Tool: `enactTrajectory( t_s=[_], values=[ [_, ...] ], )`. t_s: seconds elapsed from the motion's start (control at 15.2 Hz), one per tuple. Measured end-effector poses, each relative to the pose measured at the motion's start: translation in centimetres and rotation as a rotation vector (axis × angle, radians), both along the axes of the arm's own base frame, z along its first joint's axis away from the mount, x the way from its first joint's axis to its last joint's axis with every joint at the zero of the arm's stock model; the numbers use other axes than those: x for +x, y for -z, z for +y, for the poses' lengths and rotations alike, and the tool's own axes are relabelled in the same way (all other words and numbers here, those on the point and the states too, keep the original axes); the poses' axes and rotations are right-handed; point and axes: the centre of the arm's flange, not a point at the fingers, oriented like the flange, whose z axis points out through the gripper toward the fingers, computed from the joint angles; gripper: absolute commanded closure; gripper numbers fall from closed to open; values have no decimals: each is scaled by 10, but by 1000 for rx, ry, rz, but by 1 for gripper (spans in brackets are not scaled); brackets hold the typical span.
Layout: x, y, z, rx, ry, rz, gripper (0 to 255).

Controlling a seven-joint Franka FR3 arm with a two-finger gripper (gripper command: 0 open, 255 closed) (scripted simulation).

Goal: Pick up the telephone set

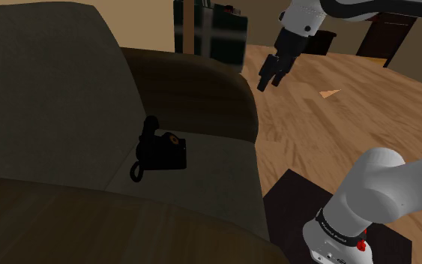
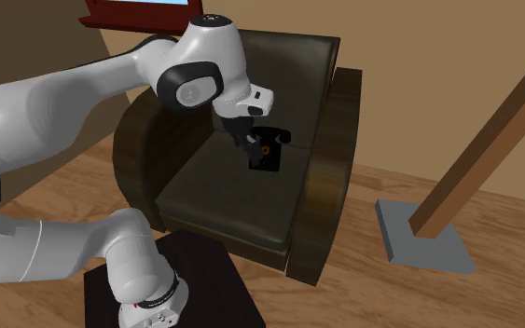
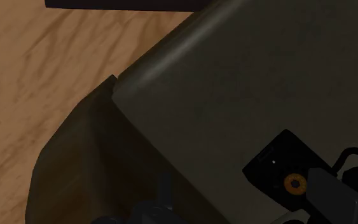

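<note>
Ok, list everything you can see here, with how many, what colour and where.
black telephone set with handset: one, black with an orange dial centre, on the armchair's seat
dark brown padded armchair: one, dark brown, on the floor by the stand
black cabinet: one, black, beyond the armchair
flat grey slab: one, grey, on the floor at the second exterior view's right
slanted wooden beam: one, brown, rising from the slab
wooden plank floor: one, light brown
dark box stand: one, near black, under the arm
white robot arm: one, white with dark joints
black two-finger pincer: one, black, open, in the air, apart from the telephone
</note>
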Motion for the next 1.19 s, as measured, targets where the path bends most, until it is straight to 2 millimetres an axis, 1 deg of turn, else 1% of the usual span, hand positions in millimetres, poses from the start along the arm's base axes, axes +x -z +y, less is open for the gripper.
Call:
enactTrajectory(
  t_s=[0.07, 0.2, 0.33, 0.4, 0.46, 0.66, 0.86, 1.19],
  values=[
    [0, 0, 0, 0, 0, 0, 0],
    [11, 4, 13, -1, 18, 6, 0],
    [24, 8, 33, -2, 46, 16, 0],
    [30, 15, 44, -3, 62, 21, 0],
    [40, 20, 53, -3, 77, 26, 0],
    [66, 28, 84, -5, 125, 41, 0],
    [87, 39, 115, -7, 173, 57, 0],
    [136, 63, 161, -9, 252, 82, 0]
  ],
)
